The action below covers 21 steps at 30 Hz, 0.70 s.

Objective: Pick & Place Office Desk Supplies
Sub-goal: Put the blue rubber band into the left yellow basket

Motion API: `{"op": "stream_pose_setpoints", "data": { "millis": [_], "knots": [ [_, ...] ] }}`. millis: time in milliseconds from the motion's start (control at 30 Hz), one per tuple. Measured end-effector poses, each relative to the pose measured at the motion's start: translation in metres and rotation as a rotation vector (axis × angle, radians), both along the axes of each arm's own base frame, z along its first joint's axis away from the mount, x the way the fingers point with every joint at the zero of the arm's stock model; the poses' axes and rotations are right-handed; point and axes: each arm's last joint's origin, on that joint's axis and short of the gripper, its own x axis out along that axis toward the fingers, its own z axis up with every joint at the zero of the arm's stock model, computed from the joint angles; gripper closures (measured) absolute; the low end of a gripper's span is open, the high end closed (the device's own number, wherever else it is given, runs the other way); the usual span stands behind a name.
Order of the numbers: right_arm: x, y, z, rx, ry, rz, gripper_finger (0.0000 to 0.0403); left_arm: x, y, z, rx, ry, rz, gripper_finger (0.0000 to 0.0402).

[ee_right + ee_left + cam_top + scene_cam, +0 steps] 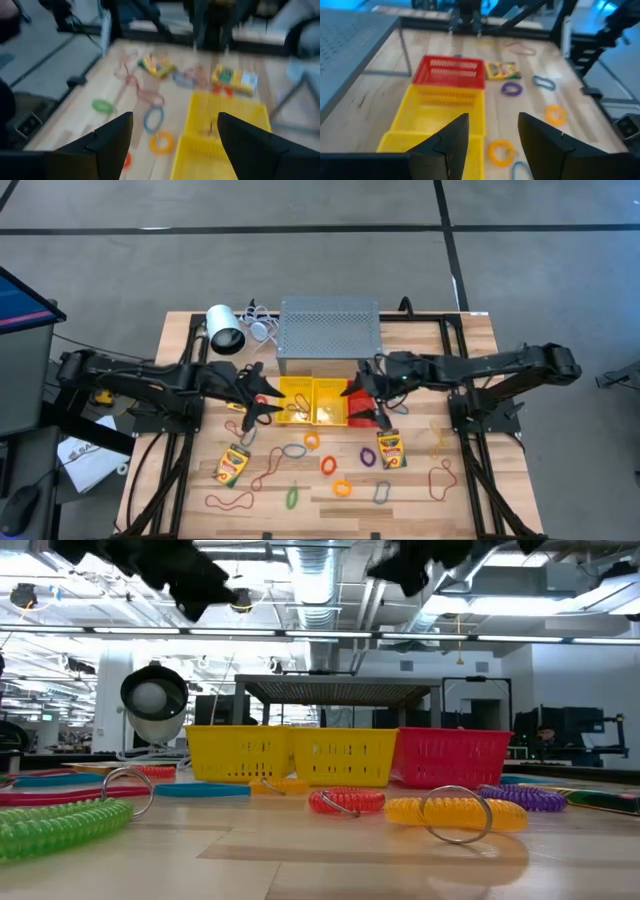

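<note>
Bins: 2 yellow (311,401), 1 red (361,404); contents unclear.

- High view: straight down, far.
- Low view: tabletop level, close to coils.
- Wrist views: slanting down, facing each other, seemingly; all share the bins (318,401).
</note>
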Motion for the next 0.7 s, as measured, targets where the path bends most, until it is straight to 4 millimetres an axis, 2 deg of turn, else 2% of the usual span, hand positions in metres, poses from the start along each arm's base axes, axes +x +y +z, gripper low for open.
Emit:
{"op": "stream_pose_setpoints", "data": {
  "millis": [133, 333, 467, 700],
  "knots": [
    [-0.020, 0.000, 0.014, -0.016, -0.012, -0.019, 0.0117, -0.012, -0.004, 0.011, 0.013, -0.073, -0.025, 0.0238],
    [-0.045, -0.001, 0.033, -0.008, -0.055, -0.028, 0.0117, -0.019, -0.005, 0.022, 0.044, -0.148, -0.034, 0.0239],
    [-0.053, -0.002, 0.039, -0.003, -0.076, -0.030, 0.0117, -0.019, -0.005, 0.021, 0.057, -0.149, -0.034, 0.0239],
    [-0.053, -0.002, 0.039, -0.002, -0.072, -0.031, 0.0117, -0.018, -0.004, 0.021, 0.059, -0.146, -0.027, 0.0239]
  ]
}}
